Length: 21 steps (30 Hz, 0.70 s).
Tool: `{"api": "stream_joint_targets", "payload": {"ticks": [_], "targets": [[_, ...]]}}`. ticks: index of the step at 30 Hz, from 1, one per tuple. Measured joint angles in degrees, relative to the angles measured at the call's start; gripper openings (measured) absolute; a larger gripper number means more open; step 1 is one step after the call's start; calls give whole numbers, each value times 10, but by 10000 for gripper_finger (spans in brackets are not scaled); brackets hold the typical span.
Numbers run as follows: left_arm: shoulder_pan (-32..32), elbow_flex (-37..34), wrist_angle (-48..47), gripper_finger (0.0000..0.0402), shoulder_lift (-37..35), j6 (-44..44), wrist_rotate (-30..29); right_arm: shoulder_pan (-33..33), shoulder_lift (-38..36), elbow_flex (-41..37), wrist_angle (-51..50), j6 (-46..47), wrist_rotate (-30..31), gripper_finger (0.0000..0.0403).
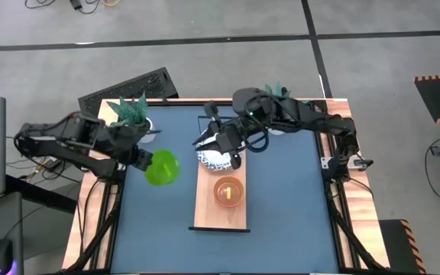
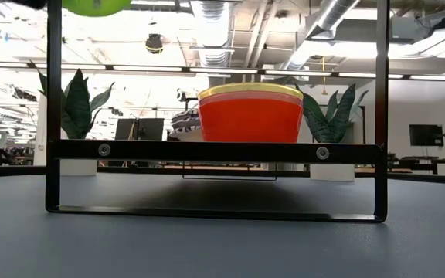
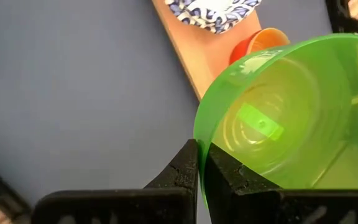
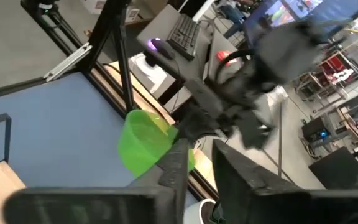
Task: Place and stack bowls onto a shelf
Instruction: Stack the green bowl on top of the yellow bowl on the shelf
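Left fingers (image 3: pixel 199 163) pinch the green bowl (image 1: pixel 162 167) rim; right fingers' (image 1: pixel 218 145) state unclear above the patterned bowl (image 1: pixel 214 160); level before stacking.

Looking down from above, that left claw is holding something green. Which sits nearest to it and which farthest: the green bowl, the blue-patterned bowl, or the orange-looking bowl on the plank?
From the left gripper, in the high view:
1. Green bowl: pinched in its fingers, above the blue tabletop left of the shelf.
2. Blue-patterned bowl: on the shelf's far end, under the right gripper.
3. Red bowl with a yellow one nested inside: toward the shelf's near end, farthest.
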Motion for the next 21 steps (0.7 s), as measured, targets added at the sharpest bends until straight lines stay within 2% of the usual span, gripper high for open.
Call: {"api": "stream_joint_targets", "payload": {"ticks": [7, 11, 16, 21], "targets": [[93, 206, -123, 0, 138, 148, 61, 1, 0, 0, -2, -18, -17, 180], [153, 290, -178, 0, 213, 234, 105, 3, 0, 0, -8, -31, -17, 204], [210, 343, -173, 0, 283, 326, 177, 4, 0, 0, -53, -32, -28, 205], [243, 346, -175, 0, 329, 386, 219, 7, 0, 0, -101, -31, -28, 198]]}}
